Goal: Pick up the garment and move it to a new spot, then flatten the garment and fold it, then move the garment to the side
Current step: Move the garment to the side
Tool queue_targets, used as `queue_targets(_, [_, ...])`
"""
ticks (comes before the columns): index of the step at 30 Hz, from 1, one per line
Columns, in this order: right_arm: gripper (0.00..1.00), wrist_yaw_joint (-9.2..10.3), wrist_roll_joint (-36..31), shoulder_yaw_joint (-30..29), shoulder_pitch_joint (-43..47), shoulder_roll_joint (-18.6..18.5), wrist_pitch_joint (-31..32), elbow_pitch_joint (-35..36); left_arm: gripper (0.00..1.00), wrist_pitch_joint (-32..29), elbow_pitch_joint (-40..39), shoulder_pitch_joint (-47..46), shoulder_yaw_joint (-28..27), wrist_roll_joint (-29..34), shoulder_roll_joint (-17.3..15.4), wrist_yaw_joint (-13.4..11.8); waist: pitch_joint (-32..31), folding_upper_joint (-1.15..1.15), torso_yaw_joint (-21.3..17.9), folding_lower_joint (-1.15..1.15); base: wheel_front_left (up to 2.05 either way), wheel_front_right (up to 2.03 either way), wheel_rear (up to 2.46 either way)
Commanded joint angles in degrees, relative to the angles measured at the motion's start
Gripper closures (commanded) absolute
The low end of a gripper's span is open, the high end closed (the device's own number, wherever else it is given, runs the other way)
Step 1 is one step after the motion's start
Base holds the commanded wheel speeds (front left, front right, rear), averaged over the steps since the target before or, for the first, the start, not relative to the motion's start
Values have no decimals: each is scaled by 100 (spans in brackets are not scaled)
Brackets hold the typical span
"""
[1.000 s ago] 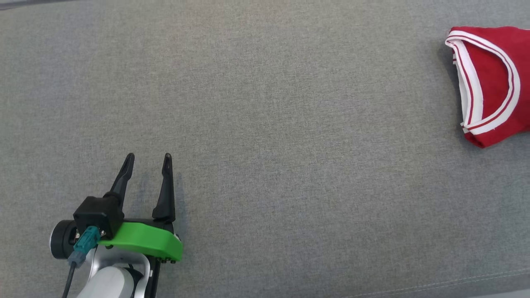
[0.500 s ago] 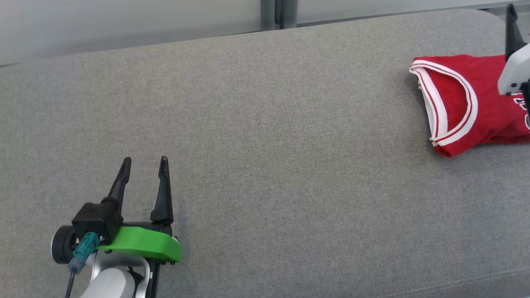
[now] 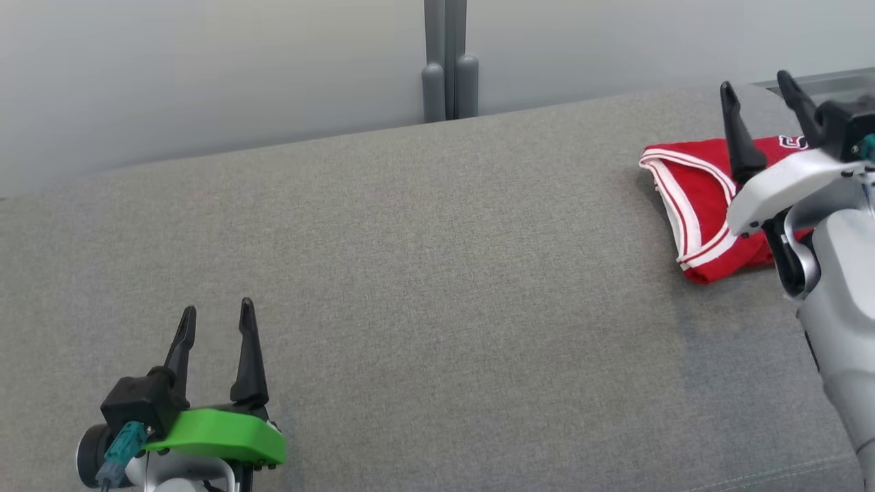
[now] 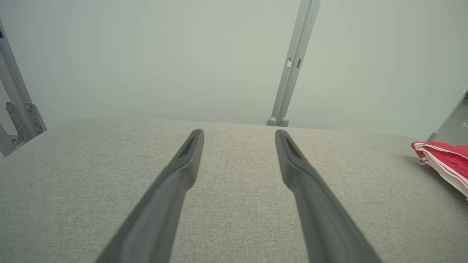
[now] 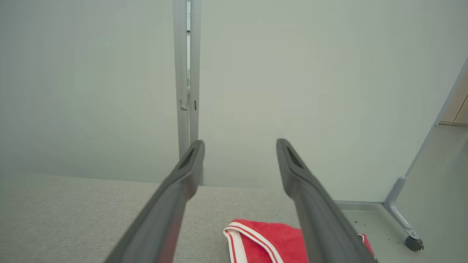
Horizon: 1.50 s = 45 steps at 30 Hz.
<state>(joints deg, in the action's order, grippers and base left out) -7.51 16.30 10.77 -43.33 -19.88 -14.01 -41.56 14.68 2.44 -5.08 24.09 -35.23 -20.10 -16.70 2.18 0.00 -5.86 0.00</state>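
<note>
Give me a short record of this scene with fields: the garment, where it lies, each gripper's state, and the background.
garment: red jersey with white-and-red trim, bunched or folded, not spread flat
place: far right end of the grey fabric surface
left gripper: open, empty, low at the near left, far from the jersey
right gripper: open, empty, above the jersey, not gripping it
background: pale wall panels joined by a grey post
</note>
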Motion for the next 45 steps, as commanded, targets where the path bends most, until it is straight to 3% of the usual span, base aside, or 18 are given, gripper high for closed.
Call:
queue_targets(1, [0,4,23,-73,242,19,46,208,0,22,24,116,-54,-16,43,14,-225,0,-40,0,0,0,0])
queue_targets(11, [0,4,-268,-505,1781,567,719,2116,0,48,-35,491,-334,5,177,5,-390,0,32,0,0,0,0])
queue_targets(20, [0,3,-716,-837,3138,1432,1181,3591,0,53,11,754,-591,228,281,8,-427,0,238,0,0,0,0])
queue_targets(29, [0,3,-1011,-964,3941,1678,1203,4076,0,50,276,906,-667,244,352,78,-450,0,445,0,0,0,0])
queue_targets(45, [0,3,-641,-840,4536,1691,1062,4144,0,50,473,1093,-613,239,365,271,-553,0,544,0,0,0,0])
